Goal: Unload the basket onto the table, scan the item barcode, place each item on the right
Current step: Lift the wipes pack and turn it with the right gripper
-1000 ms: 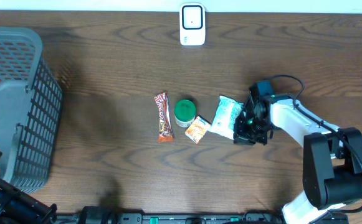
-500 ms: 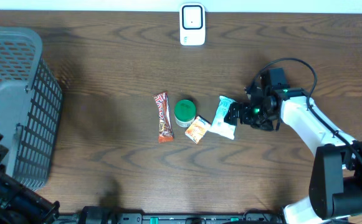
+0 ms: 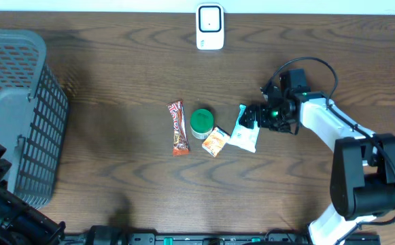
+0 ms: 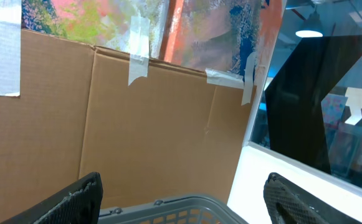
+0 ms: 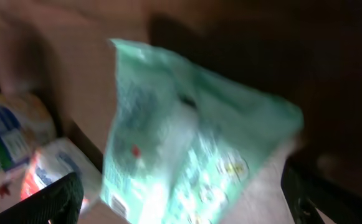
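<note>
Pouch (image 3: 245, 129), pale green-and-white plastic film, lies on the dark wooden table (image 3: 115, 68) directly in front of the right gripper (image 3: 253, 117). The wrist view shows the gripper's two black fingers (image 5: 56, 202) spread wide to either side of the crinkled film, with no pinch on it. That picture is blurred, so contact with the film cannot be ruled out. The pouch looks flat, or nearly so, on the wood. Judgement: the jaws are spread so that they can straddle the pouch edge, and the grasp is not yet made.

Just left of the pouch lies a small orange sachet (image 3: 215, 141), touching or almost touching it. Next in the row are a round green-lidded tub (image 3: 201, 122) and a long red-brown wrapped bar (image 3: 177, 127). The close spacing means a grasp at the pouch's left edge risks dragging the sachet along.

A white handheld-style scanner unit (image 3: 210, 27) stands at the far edge of the table, well apart from the row. The pouch would have to be lifted and carried there with its barcode facing the unit. No barcode can be made out.

At the table's left end stands a grey plastic mesh basket (image 3: 47, 136). The left gripper (image 4: 184, 194) hangs above its rim with its fingers parted and nothing between them, apparently parked clear of the work.
</note>
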`<state>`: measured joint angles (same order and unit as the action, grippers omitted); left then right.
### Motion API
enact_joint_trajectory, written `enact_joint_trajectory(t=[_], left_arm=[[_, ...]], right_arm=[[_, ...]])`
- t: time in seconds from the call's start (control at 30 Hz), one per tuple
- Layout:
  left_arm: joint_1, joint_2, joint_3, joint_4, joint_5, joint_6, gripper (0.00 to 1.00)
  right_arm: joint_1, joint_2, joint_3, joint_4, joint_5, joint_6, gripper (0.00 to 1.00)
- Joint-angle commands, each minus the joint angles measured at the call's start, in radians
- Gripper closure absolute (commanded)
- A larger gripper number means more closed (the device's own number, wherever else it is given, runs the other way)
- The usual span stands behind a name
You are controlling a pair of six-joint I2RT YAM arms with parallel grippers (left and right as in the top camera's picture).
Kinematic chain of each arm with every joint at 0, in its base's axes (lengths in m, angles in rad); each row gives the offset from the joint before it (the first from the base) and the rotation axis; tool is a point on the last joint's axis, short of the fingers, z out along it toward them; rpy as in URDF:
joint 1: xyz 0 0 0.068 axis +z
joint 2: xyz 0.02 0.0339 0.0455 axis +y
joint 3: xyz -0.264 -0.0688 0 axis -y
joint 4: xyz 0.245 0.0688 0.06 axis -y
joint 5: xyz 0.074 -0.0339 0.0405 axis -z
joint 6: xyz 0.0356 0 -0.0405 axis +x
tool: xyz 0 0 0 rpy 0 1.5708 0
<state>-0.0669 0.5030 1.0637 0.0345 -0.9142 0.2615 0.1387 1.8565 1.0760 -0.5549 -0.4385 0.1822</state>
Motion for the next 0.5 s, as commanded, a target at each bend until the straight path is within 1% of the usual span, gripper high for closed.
enact_joint_trajectory(t=[0.0,0.17,0.2,0.23,0.3,0.33,0.37,0.4,0.47], left_arm=[[0.005,-0.011,-0.003,0.008,0.013,-0.006,0.17],[0.005,-0.011,-0.003,0.008,0.013,-0.006,0.17],[0.005,-0.011,-0.003,0.008,0.013,-0.006,0.17],[0.005,-0.011,-0.003,0.008,0.013,-0.006,0.17],[0.005,-0.011,-0.003,0.008,0.013,-0.006,0.17],[0.005,-0.011,-0.003,0.008,0.013,-0.006,0.17],[0.005,-0.011,-0.003,0.008,0.013,-0.006,0.17],[0.005,-0.011,-0.003,0.007,0.013,-0.006,0.17],[0.005,-0.011,-0.003,0.008,0.013,-0.006,0.17]], right_arm=[[0.008,0.131,-0.044,0.007,0.030,-0.011,0.01],[0.008,0.230,-0.044,0.020,0.049,-0.011,0.01],[0.008,0.245,-0.044,0.020,0.054,-0.011,0.02],[0.008,0.265,-0.044,0.020,0.056,-0.011,0.09],[0.008,0.293,-0.044,0.021,0.056,-0.011,0.34],[0.008,0.304,-0.044,0.021,0.056,-0.011,0.53],[0.007,0.307,-0.044,0.020,0.056,-0.012,0.67],[0.006,0.310,-0.044,0.020,0.056,-0.015,0.79],[0.006,0.310,-0.044,0.023,0.055,-0.023,0.96]])
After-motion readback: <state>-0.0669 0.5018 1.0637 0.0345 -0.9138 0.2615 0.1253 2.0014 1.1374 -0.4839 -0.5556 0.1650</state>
